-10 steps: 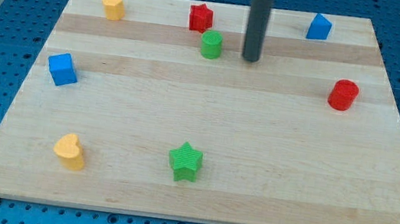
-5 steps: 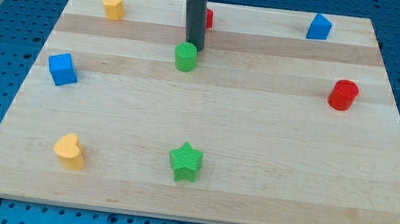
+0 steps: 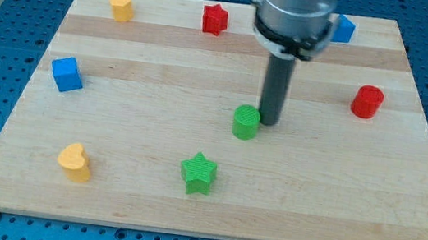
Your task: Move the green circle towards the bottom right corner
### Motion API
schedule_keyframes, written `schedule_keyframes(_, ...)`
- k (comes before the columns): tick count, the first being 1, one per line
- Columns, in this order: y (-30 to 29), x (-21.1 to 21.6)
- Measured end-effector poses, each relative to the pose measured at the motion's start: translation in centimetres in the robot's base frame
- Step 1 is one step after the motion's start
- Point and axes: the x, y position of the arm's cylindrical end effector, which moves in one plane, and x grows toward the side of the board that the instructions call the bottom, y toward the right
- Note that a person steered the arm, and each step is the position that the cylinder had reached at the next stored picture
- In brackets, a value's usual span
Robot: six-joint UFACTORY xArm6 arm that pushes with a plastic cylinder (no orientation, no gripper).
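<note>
The green circle (image 3: 246, 123) stands near the middle of the wooden board (image 3: 313, 183). My tip (image 3: 268, 124) rests on the board just to the right of the green circle, touching or almost touching its upper right side. The rod rises from there to the arm's grey end at the view's top.
A green star (image 3: 198, 173) lies below and left of the circle. A red cylinder (image 3: 367, 101) is at the right, a blue block (image 3: 344, 28) partly behind the arm, a red star (image 3: 215, 19) and a yellow block (image 3: 120, 6) at the top, a blue cube (image 3: 66, 73) and a yellow heart (image 3: 74, 161) at the left.
The green circle has moved down and to the right, from near the red star to the board's middle. My tip moved left behind it, then down and right with it.
</note>
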Motion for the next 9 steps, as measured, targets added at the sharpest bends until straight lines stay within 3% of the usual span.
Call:
schedule_keyframes(2,-7.0,-3.3)
schedule_keyframes(3,-10.2,-1.3)
schedule_keyframes(4,-2.1,5.0)
schedule_keyframes(5,6.5,7.4)
schedule_keyframes(7,-1.0,6.8)
schedule_keyframes(8,-0.8,11.0)
schedule_keyframes(9,2.8,11.1)
